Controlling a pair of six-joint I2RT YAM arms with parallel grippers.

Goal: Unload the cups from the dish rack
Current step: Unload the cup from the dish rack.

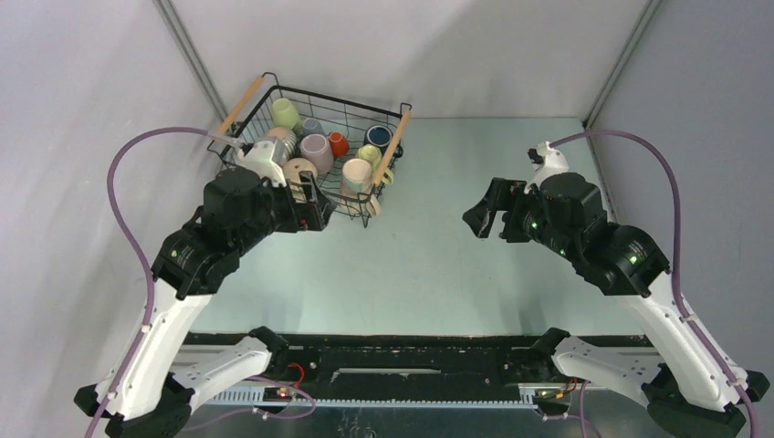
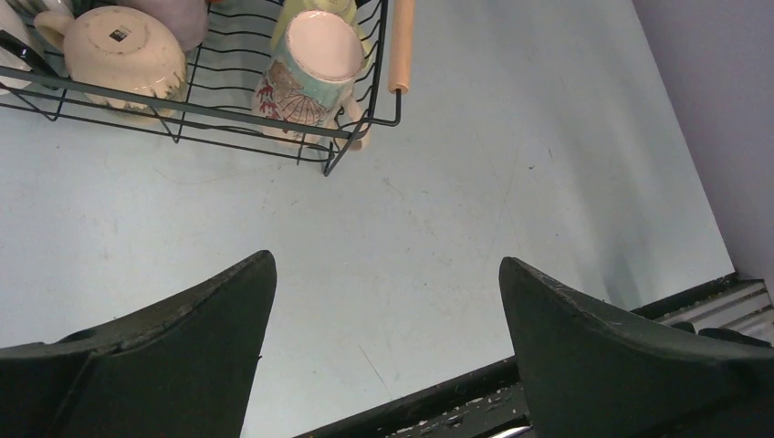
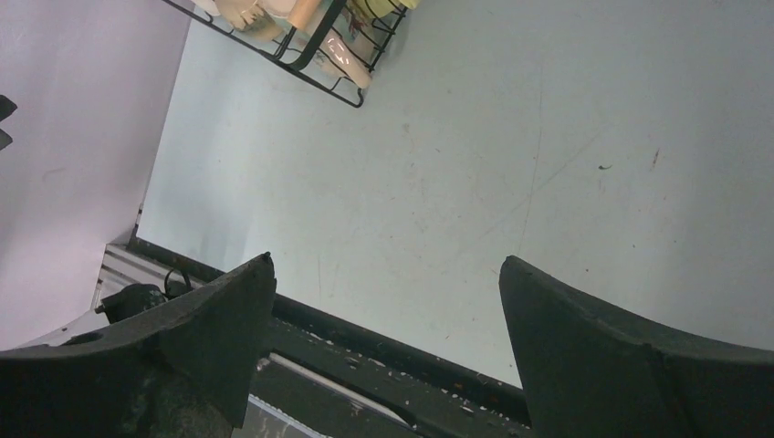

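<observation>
Black left end effector [image 2: 385,264] spread wide, empty, just beside the near edge of the black wire dish rack [image 1: 339,101] with wooden bar handles, back-left on the pale blue surface [image 1: 411,269], mixed-colour ceramic cups [image 1: 317,151] inside. Rightward, right end effector [image 3: 385,263] also wide, empty, well apart.

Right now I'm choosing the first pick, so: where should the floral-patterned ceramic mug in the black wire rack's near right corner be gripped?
Probably from above, closing across the upper walls of the floral-patterned ceramic mug. It seems to stand base-up, and the black wire rack fences its sides at that corner, so a sideways approach looks blocked.
</observation>
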